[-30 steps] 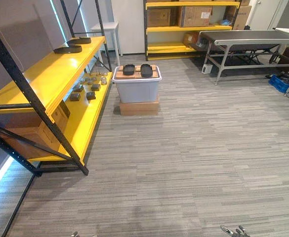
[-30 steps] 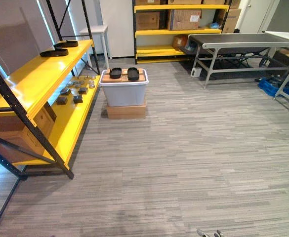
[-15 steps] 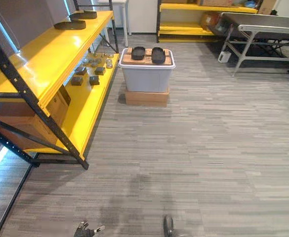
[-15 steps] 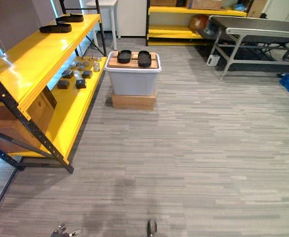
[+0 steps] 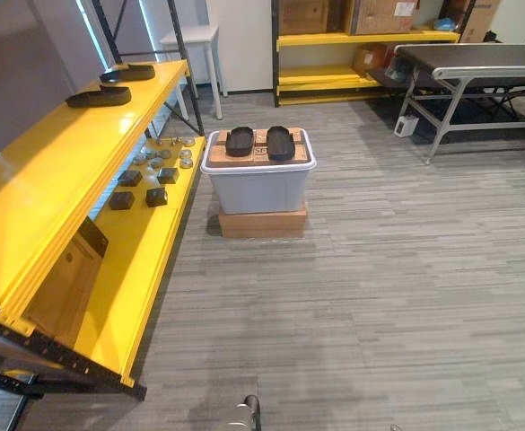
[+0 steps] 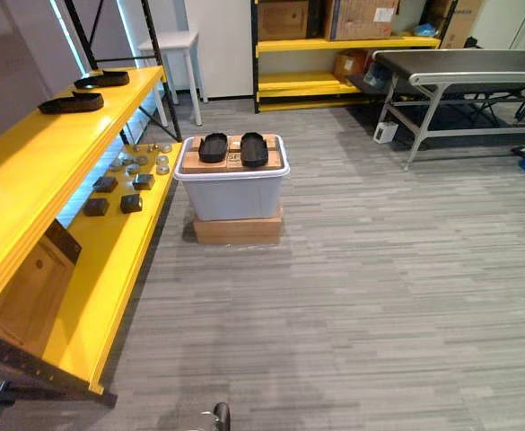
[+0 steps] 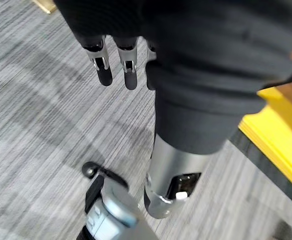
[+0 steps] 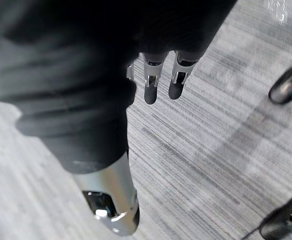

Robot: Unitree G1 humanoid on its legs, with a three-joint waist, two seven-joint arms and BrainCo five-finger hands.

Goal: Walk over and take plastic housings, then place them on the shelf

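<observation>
Dangling slack, left robot hand (image 7: pixel 130 67) and right robot hand (image 8: pixel 151 84) hang far from housings (image 5: pixel 240 141).

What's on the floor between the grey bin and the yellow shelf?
Nothing. In the left eye view, a bare strip of grey floor separates the bin from the shelf.

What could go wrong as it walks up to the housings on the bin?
The yellow shelf stands close on the robot's left; a drifting step could clip its near corner. The housings lie loose on the bin, perched on a cardboard box; a clumsy reach might knock them off.
</observation>
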